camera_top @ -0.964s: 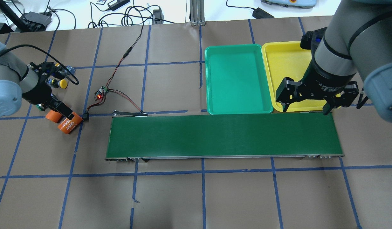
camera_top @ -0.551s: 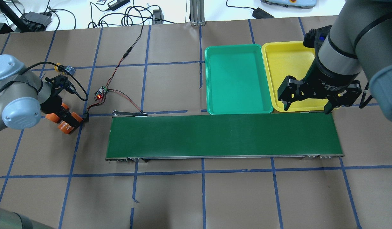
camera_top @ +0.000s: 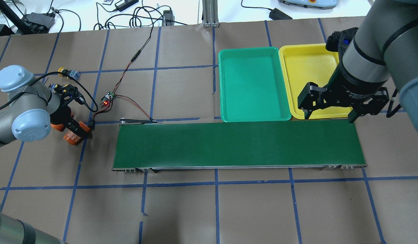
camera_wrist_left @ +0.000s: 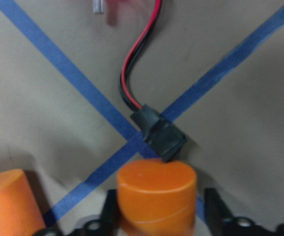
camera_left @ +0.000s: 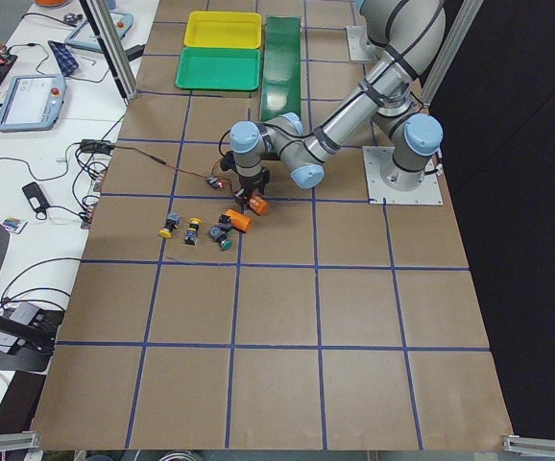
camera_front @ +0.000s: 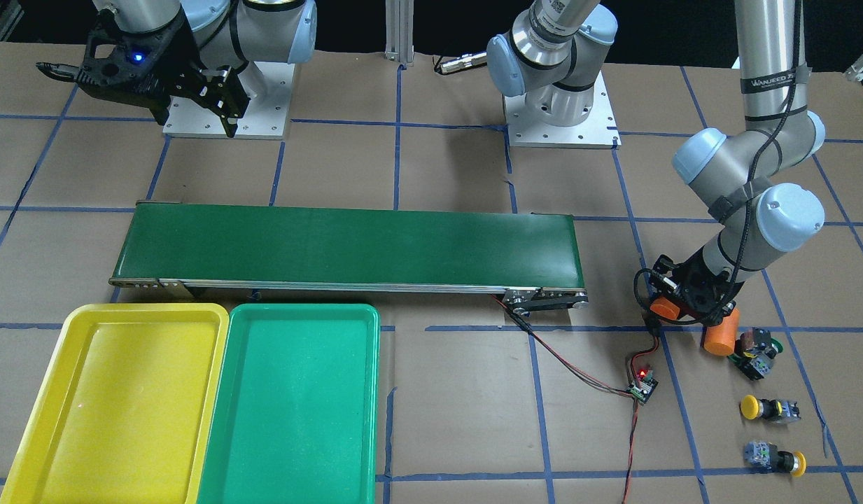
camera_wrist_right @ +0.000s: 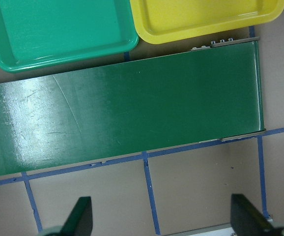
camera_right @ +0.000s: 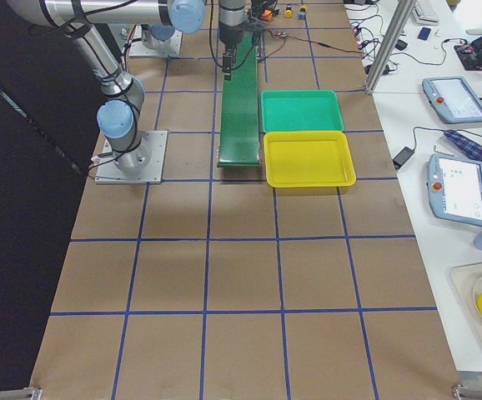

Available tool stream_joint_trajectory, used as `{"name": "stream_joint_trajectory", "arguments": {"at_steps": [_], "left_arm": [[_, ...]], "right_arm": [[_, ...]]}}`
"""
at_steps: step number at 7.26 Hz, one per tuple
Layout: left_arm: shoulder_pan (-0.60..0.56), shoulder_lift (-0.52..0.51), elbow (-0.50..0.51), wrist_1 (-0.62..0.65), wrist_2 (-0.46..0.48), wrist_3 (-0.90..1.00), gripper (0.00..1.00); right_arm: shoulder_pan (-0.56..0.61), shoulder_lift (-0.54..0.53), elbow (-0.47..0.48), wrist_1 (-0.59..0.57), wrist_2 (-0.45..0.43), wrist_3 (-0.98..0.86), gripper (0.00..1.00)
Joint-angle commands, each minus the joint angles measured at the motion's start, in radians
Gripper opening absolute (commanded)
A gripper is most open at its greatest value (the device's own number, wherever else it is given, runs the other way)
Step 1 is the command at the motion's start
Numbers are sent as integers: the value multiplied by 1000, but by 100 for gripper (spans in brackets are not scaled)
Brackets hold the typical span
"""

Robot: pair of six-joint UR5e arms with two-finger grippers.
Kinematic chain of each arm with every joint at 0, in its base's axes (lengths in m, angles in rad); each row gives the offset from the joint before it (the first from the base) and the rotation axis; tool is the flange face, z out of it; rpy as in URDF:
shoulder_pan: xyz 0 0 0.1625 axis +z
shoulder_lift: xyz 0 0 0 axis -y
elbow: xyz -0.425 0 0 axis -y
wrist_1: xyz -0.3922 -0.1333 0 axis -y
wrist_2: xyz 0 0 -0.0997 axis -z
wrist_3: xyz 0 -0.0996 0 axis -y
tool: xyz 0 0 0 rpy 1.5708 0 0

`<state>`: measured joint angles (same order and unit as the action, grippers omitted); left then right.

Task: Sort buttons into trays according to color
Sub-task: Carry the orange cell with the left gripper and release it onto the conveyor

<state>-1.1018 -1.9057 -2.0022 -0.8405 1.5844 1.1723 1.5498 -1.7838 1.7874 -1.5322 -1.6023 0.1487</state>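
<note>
- Left gripper (camera_wrist_left: 160,216): low over the table paper, fingers (camera_wrist_left: 215,214) set either side of an orange cylinder (camera_wrist_left: 156,194). A sliver of gap shows on one side; whether it is pinched cannot be told.
- Right gripper (camera_top: 328,118): fingers wide apart, nothing between them, hanging above the conveyor belt (camera_front: 347,245) at the end next to the trays.
- Green-capped buttons (camera_front: 756,353): two, touching, just beside the second orange cylinder (camera_front: 721,338).
- Yellow-capped buttons (camera_front: 767,409): two, each lying apart on the paper.
- Yellow tray (camera_front: 116,406), green tray (camera_front: 291,406): side by side along the belt; no button in either.
- Step: sorting apparently not begun; no button is in hand.
- Next move: the left gripper should close on the cylinder and carry it to the belt.
- Obstacles: the second cylinder crowds the green pair. A black connector (camera_wrist_left: 159,135) on a red-black wire (camera_wrist_left: 132,78) touches the straddled cylinder, with the circuit board (camera_front: 641,383) nearby.
</note>
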Motion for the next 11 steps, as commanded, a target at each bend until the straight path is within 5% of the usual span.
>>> {"name": "stream_joint_trajectory", "arguments": {"at_steps": [1, 5, 8, 10, 11], "left_arm": [[-24, 109, 11, -108, -12, -51, 0], [-379, 309, -18, -233, -44, -37, 0], [-492, 264, -44, -216, -40, -46, 0], [-494, 249, -104, -87, -47, -56, 99], [-492, 254, -93, -62, -38, -62, 100]], "right_arm": [[1, -3, 3, -6, 11, 0, 100], [1, -17, 4, 6, 11, 3, 100], [1, -25, 20, 3, -4, -1, 100], [1, -32, 29, 4, 10, 2, 100], [1, -31, 33, -2, 1, -3, 100]]}}
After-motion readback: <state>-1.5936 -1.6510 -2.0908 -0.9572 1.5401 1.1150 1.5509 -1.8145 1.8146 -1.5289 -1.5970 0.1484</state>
